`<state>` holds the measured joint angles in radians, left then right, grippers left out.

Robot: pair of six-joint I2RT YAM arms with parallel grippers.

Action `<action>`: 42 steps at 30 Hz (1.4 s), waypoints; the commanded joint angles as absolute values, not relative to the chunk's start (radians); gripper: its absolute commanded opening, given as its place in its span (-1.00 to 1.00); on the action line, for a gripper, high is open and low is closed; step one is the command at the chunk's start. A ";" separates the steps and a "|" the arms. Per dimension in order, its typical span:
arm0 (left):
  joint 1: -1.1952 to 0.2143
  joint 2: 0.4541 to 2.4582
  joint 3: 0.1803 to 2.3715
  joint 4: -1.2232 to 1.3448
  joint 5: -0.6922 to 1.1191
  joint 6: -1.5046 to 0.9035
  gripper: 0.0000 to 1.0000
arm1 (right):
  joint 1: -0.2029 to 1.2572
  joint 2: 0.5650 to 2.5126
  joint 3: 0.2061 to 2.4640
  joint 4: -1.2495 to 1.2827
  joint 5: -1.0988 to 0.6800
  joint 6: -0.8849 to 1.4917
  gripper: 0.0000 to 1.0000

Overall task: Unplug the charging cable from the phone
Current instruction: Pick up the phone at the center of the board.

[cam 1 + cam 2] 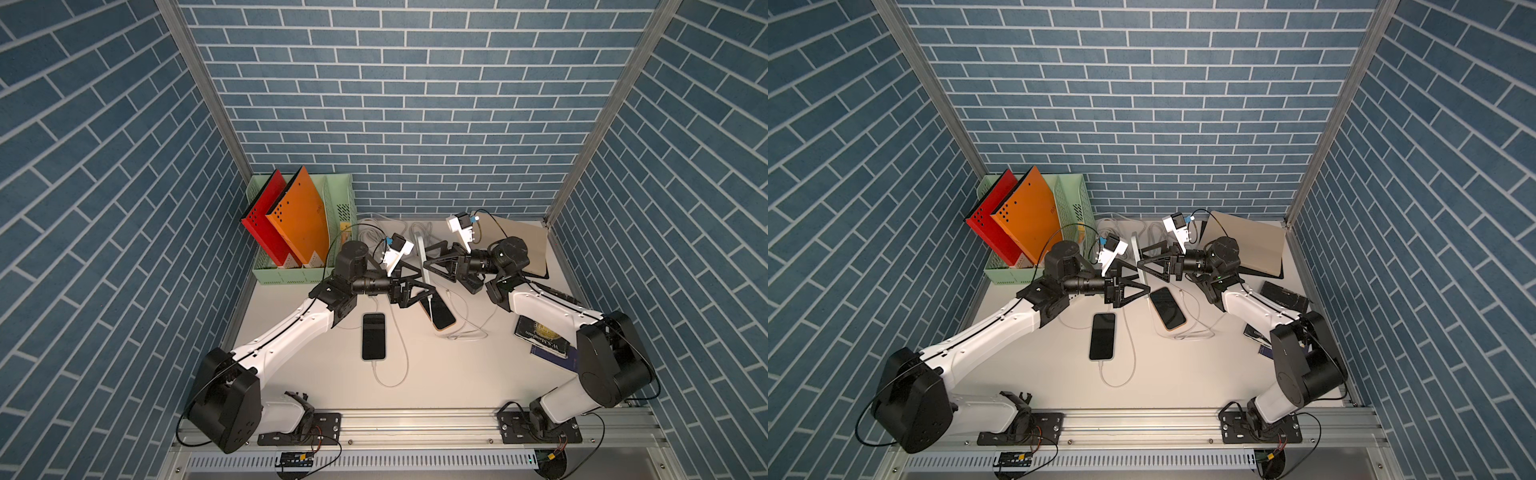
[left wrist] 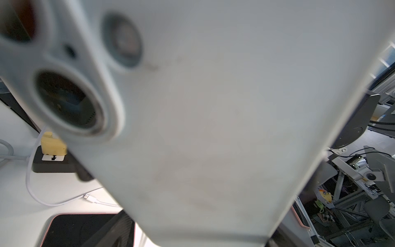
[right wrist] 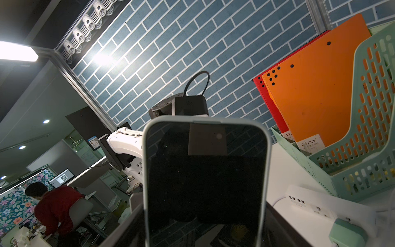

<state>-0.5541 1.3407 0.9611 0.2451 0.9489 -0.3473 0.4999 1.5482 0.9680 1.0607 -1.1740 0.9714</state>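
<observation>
1. Between the right gripper's jaws the phone is clamped upright, leaving its port end free.
2. At that lower end the left gripper is placed for pulling; its jaws are still open.
3. Below, the charging cable is left dangling, apparently plugged in.

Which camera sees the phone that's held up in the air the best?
The right wrist view: the pale phone faces it, screen sharp. The left wrist view shows only its blurry back. Both top views show just its thin edge.
</observation>
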 commanded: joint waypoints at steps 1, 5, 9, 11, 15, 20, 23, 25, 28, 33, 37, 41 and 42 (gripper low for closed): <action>-0.551 1.325 0.971 0.256 0.946 -0.337 0.86 | 0.511 1.512 0.967 1.083 -1.141 0.942 -0.72; -0.550 1.320 0.971 0.259 0.949 -0.337 0.81 | 0.518 1.523 0.971 1.096 -1.149 0.952 -0.73; -0.551 1.315 0.969 0.260 0.951 -0.337 0.70 | 0.521 1.527 0.969 1.115 -1.154 0.961 -0.73; -0.550 1.315 0.969 0.262 0.950 -0.336 0.62 | 0.522 1.529 0.967 1.118 -1.156 0.963 -0.73; -0.550 1.315 0.968 0.264 0.951 -0.336 0.31 | 0.522 1.535 0.965 1.143 -1.165 0.983 -0.72; -0.551 1.311 0.967 0.267 0.950 -0.336 -0.13 | 0.522 1.537 0.961 1.157 -1.178 0.998 -0.69; -0.551 1.304 0.966 0.265 0.941 -0.335 -0.50 | 0.522 1.536 0.962 1.156 -1.184 0.998 -0.66; -0.549 1.300 0.965 0.265 0.932 -0.333 -0.73 | 0.522 1.536 0.960 1.155 -1.189 0.998 -0.64; -0.550 1.292 0.962 0.267 0.916 -0.329 -1.00 | 0.521 1.536 0.961 1.154 -1.192 0.999 -0.59; -0.550 1.283 0.963 0.246 0.880 -0.307 -1.00 | 0.518 1.537 0.965 1.145 -1.202 0.997 0.05; -0.551 1.274 0.973 0.211 0.833 -0.280 -1.00 | 0.499 1.526 0.955 1.139 -1.206 0.994 0.72; -0.547 1.268 0.983 0.186 0.794 -0.261 -1.00 | 0.480 1.507 0.933 1.135 -1.207 0.991 0.99; -0.548 1.267 0.986 0.182 0.782 -0.257 -1.00 | 0.477 1.503 0.926 1.132 -1.207 0.991 0.99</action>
<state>-0.5526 1.2938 0.9607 0.1753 0.8352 -0.2962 0.4885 1.5394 0.9459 1.1027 -1.1816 0.9749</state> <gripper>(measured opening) 0.816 0.996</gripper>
